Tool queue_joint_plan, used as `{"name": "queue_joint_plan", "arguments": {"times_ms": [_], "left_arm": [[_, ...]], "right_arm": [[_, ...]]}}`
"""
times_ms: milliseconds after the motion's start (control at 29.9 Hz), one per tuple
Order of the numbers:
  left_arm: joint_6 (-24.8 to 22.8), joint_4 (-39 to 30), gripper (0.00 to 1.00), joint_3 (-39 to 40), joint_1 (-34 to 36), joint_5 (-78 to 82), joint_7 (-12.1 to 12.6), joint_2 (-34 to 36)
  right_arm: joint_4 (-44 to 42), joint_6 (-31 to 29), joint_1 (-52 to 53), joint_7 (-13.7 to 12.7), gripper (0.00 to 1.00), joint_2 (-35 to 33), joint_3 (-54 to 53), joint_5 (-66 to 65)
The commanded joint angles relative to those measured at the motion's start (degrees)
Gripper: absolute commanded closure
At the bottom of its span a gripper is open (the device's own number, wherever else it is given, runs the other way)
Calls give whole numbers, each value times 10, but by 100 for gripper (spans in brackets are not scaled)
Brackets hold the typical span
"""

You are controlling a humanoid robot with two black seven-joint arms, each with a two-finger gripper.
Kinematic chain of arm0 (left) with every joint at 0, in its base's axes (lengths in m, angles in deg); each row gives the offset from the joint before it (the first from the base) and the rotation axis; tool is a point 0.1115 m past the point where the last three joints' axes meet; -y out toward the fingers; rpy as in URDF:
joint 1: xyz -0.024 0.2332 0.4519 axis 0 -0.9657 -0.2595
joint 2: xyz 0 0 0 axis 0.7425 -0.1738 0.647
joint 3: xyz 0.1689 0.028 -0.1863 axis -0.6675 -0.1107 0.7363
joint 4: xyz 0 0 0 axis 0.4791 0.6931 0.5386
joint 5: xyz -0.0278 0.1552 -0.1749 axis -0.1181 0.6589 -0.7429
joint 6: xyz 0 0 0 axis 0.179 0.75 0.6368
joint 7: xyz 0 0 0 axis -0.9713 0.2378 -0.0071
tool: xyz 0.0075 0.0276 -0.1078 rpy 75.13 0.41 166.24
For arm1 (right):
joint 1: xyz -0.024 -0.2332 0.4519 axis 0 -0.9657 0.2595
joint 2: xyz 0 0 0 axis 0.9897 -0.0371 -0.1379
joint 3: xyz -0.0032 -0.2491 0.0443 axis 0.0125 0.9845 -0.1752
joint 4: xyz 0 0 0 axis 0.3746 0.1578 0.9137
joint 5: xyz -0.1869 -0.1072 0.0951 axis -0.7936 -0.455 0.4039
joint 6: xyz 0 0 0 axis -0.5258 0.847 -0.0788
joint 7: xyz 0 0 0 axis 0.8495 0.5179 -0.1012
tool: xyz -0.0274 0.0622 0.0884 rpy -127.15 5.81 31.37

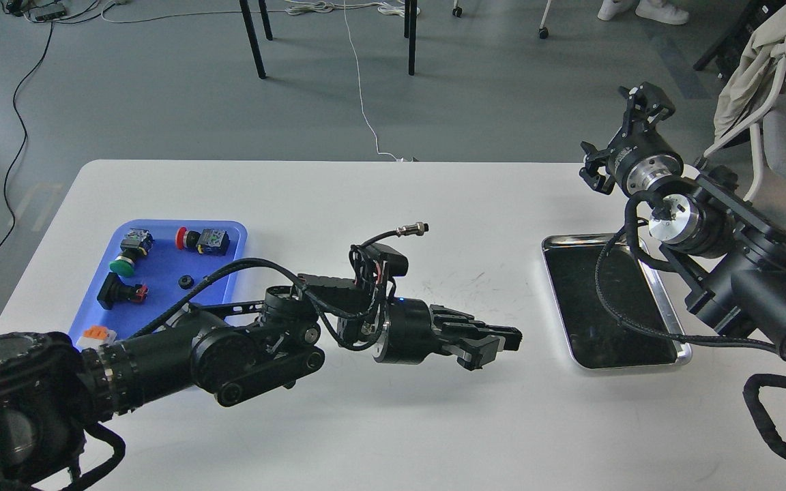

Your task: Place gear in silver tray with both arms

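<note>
The silver tray (678, 341) lies at the right of the white table, its dark bottom bare. My left gripper (506, 339) reaches across the table's middle, low over the surface, just left of the tray. Its fingers are closed together, and I cannot tell whether they have the gear or anything else between them. My right gripper (644, 101) is raised beyond the table's far right edge, behind the tray, pointing away, nearly level. It is small and dark, and its two fingers are spread wide open.
A blue plastic tray (233, 240) at the left holds several push buttons and switches (203, 240) and a small black round part (185, 280). A chair with cloth (768, 61) stands off the table's right. Cables lie on the floor behind.
</note>
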Motion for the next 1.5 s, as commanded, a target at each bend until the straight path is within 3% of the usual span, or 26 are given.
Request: {"name": "queue_joint_plan", "arguments": {"times_ms": [0, 301, 1471], "left_arm": [[-1, 31, 91, 1, -15, -2, 0, -23], [-7, 118, 89, 1, -25, -2, 0, -29], [-15, 143, 84, -44, -4, -17, 0, -29]], "right_arm": [[0, 0, -2, 0, 1, -2, 1, 0], [0, 1, 4, 0, 1, 4, 3, -1], [-1, 3, 5, 0, 1, 5, 3, 0]]}}
